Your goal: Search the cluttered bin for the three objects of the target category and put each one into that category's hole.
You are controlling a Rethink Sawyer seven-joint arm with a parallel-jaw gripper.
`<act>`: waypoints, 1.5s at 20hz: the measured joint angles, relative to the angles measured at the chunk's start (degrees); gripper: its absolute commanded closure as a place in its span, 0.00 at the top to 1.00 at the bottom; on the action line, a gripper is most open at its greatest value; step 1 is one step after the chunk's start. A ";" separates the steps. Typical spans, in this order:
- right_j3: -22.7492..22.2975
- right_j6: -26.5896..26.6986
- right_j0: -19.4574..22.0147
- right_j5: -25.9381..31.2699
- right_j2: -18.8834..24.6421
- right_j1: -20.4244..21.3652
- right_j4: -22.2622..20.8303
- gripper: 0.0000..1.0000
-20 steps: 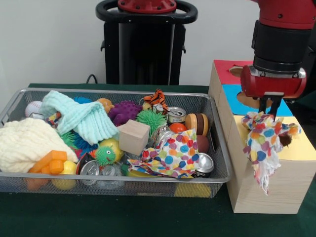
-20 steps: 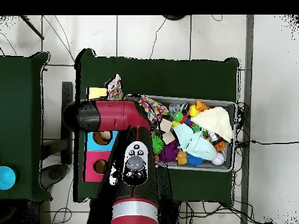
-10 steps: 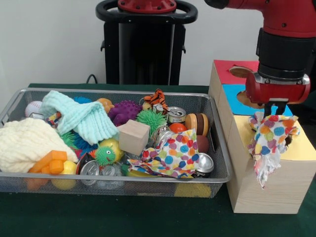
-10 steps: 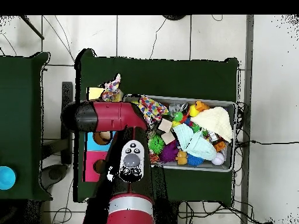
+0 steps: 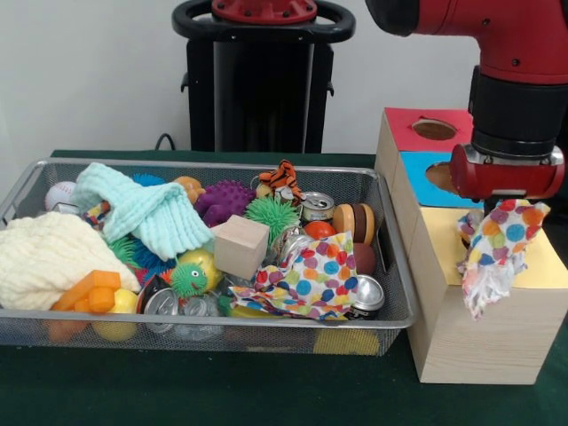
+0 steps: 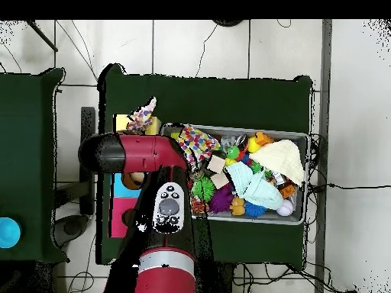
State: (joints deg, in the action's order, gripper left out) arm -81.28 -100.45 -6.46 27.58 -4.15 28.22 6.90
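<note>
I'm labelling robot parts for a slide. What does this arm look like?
The arm has glossy red rounded shells with a black cylindrical wrist section. The gripper mounts under a red oval flange with a silver rim. From overhead, a grey-and-white panel with round buttons shows.

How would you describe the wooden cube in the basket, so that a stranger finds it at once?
Look in the wire basket, near its middle. The wooden cube sits just in front of a green spiky ball. It is the only plain, pale, square-edged block there.
</note>
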 measured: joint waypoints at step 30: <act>8.11 -0.01 -8.60 -0.90 -13.26 -8.27 2.58 0.00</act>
State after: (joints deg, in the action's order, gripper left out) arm -73.17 -100.46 -15.05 26.68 -17.41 19.94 9.48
